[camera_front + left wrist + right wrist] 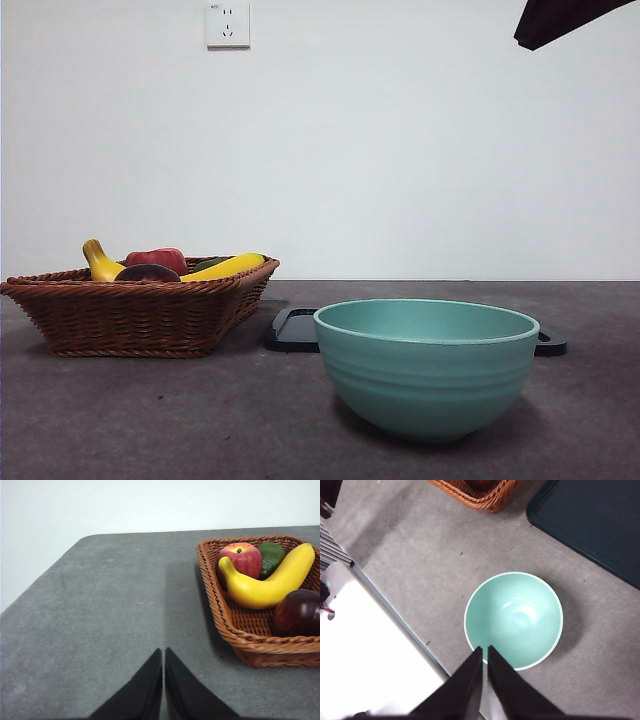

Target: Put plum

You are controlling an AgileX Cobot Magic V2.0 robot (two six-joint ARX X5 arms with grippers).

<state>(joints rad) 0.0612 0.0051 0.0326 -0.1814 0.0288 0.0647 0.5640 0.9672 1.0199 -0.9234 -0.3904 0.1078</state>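
Nothing done yet: plum (298, 613) sits in basket (240, 635); left gripper (163, 652) and right gripper (485, 651) both clenched, empty.

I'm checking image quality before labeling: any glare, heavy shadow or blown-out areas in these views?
Front view: even light, a soft shadow under the green bowl. Left wrist view: sharp, small highlights on the plum and banana, the basket shading the table beside it. Right wrist view: a white surface is blown out; mild sheen inside the bowl.
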